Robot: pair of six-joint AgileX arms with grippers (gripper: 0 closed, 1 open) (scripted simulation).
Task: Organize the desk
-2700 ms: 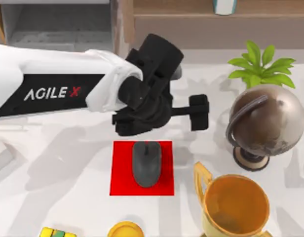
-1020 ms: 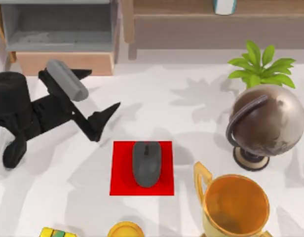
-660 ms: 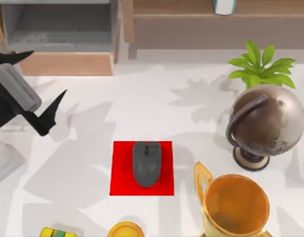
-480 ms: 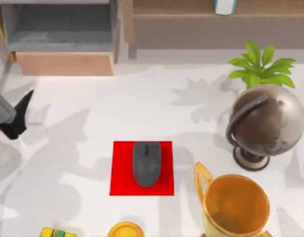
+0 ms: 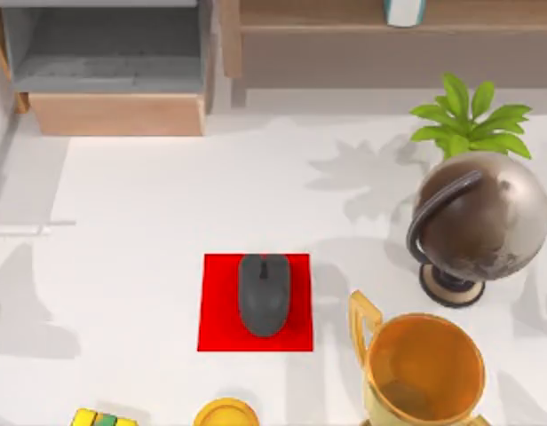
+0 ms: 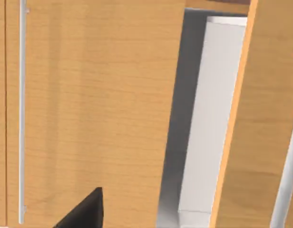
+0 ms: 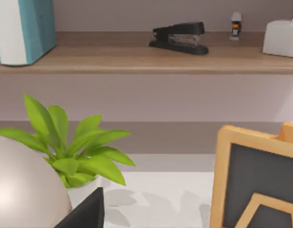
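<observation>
Currently, the desk (image 5: 140, 231) is spreading across the whole top view as a broad white surface, with everything else sitting on it. A grey mouse (image 5: 264, 294) is lying on a red mat (image 5: 218, 306) near the middle of the desk, toward the near edge. To the right of the mat, a gold trophy cup (image 5: 422, 371) is standing just in front of a brown globe (image 5: 476, 220), and a green plant (image 5: 464, 118) is rising behind the globe. A wooden drawer unit (image 5: 114, 62) is sitting open at the far left, with a shelf (image 5: 344, 22) running along the far edge beside it. A yellow round object (image 5: 225, 414) and a multicoloured block (image 5: 100, 419) are sitting at the near edge. The left wrist view is facing wooden panels (image 6: 99, 104) close up; a dark finger tip (image 6: 84, 211) of the left gripper is showing, and how far it is open cannot be told. The right wrist view is looking over the plant (image 7: 75, 147) toward a black stapler (image 7: 180, 37) on the shelf, with a wooden-framed board (image 7: 256, 185) nearby; a dark finger tip (image 7: 84, 213) of the right gripper is showing, and its opening likewise cannot be told.
</observation>
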